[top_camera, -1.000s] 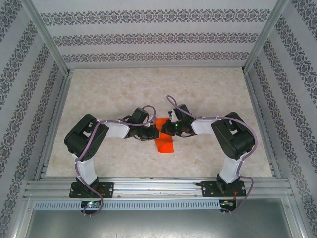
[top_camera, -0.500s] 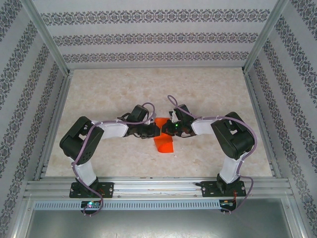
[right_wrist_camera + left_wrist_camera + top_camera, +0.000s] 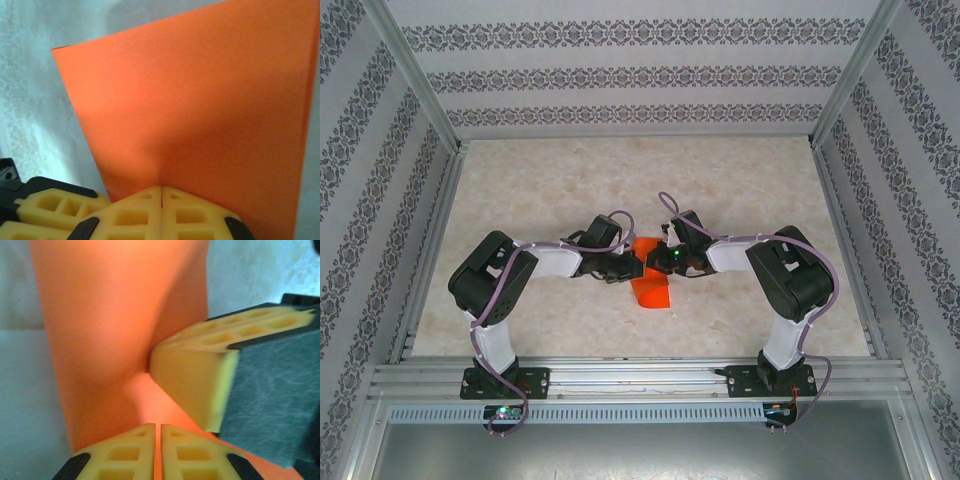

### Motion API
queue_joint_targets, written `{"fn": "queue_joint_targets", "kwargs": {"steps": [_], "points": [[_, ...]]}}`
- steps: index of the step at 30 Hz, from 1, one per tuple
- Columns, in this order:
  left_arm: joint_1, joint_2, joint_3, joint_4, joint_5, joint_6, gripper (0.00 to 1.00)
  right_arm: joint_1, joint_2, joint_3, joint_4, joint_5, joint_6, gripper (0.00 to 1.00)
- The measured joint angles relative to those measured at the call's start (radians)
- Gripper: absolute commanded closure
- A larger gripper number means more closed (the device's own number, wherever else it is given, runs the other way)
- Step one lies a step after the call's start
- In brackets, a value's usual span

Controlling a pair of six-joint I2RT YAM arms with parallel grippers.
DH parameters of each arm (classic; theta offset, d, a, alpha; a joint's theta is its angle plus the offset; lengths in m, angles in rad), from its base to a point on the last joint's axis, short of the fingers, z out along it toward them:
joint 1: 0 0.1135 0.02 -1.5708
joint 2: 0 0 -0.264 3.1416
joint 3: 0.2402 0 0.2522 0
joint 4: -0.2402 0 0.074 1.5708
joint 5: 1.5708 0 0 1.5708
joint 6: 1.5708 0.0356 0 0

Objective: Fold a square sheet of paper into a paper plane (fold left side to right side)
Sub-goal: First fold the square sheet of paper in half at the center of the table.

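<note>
The square sheet of paper (image 3: 651, 291) is bright orange-red and lies partly folded at the table's middle, between the two arms. My left gripper (image 3: 633, 264) and right gripper (image 3: 656, 262) meet tip to tip over its upper part. In the left wrist view the left gripper (image 3: 158, 429) is shut to a thin slit with orange paper (image 3: 115, 315) in it. The right arm's yellow finger (image 3: 195, 375) presses the sheet close by. In the right wrist view the right gripper (image 3: 161, 190) is shut, its tips against the sheet (image 3: 200, 100), which buckles into a soft crease there.
The beige marbled table top (image 3: 540, 190) lies inside a metal frame with patterned walls (image 3: 640, 80) on three sides. An aluminium rail (image 3: 640, 378) runs along the near edge, where both arm bases are bolted. The left finger (image 3: 50, 210) sits beside the right gripper.
The left arm's elbow swung out to the left and came back. Both grippers stayed together on the paper, which has hardly shifted.
</note>
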Motion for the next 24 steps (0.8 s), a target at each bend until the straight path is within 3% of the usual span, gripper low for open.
{"fn": "queue_joint_targets", "kwargs": {"steps": [24], "points": [[-0.052, -0.066, -0.110, 0.032, -0.012, 0.020, 0.88, 0.006, 0.000, 0.000, -0.002, 0.005, 0.007, 1.00]]}}
